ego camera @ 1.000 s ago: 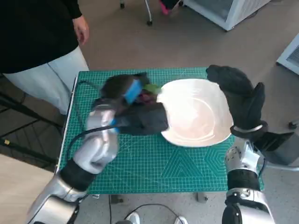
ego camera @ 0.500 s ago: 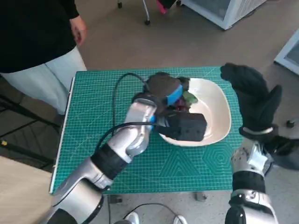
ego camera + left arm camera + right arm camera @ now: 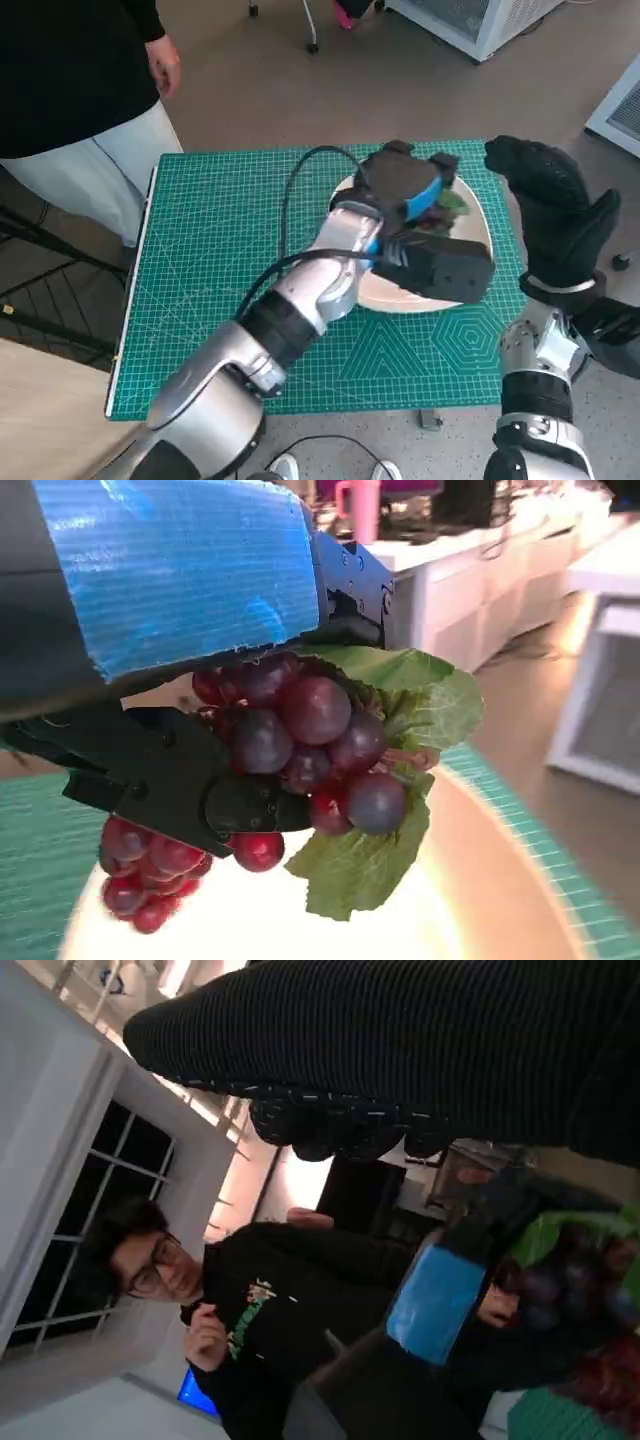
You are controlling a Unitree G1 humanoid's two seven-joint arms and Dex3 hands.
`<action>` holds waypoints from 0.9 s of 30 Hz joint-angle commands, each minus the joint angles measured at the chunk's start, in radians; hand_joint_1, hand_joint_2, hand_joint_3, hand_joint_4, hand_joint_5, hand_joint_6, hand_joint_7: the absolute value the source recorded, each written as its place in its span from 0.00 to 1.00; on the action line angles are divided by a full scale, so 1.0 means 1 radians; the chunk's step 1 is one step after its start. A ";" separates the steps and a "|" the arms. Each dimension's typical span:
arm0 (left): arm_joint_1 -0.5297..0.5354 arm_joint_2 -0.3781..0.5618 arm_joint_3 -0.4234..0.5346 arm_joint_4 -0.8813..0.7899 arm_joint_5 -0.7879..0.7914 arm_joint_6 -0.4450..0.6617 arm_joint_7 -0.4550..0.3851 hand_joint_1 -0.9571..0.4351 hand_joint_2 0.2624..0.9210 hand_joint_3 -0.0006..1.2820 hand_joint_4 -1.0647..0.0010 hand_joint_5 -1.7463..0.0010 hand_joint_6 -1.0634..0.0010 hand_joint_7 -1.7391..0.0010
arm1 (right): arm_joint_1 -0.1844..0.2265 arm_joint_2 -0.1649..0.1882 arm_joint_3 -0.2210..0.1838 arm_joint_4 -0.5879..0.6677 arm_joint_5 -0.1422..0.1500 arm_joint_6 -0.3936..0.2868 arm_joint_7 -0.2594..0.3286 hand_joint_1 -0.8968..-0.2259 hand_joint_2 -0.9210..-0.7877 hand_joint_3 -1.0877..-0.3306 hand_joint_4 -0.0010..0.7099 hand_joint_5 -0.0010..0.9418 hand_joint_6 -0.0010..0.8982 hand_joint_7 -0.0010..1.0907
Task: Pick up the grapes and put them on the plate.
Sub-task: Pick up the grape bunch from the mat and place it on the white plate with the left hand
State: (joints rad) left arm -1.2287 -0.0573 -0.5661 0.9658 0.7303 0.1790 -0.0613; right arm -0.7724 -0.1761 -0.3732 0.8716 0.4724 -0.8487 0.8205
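Brown floor, white cabinet

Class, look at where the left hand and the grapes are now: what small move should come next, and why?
Probably lower and let go. The left hand holds the grapes above the white plate; the left wrist view shows the bunch hanging over the plate, apparently not resting on it yet.

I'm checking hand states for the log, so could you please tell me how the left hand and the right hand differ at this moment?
The left hand has blue tape over its back; the right hand wears a black knitted glove. The left hand holds the grapes; the right hand holds nothing. The left hand is over the plate; the right hand is raised beside the plate, at the table's edge. Both are black.
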 commanded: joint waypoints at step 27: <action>-0.092 -0.031 0.020 0.176 -0.062 0.004 -0.082 0.41 1.00 0.11 0.61 0.62 0.61 0.77 | 0.037 0.009 0.025 -0.010 -0.002 0.031 -0.022 0.48 0.00 0.62 0.44 0.00 0.45 0.00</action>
State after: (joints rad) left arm -1.2809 -0.0804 -0.5489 1.1331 0.6749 0.1718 -0.1105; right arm -0.7608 -0.1749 -0.3504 0.8516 0.4693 -0.8313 0.8044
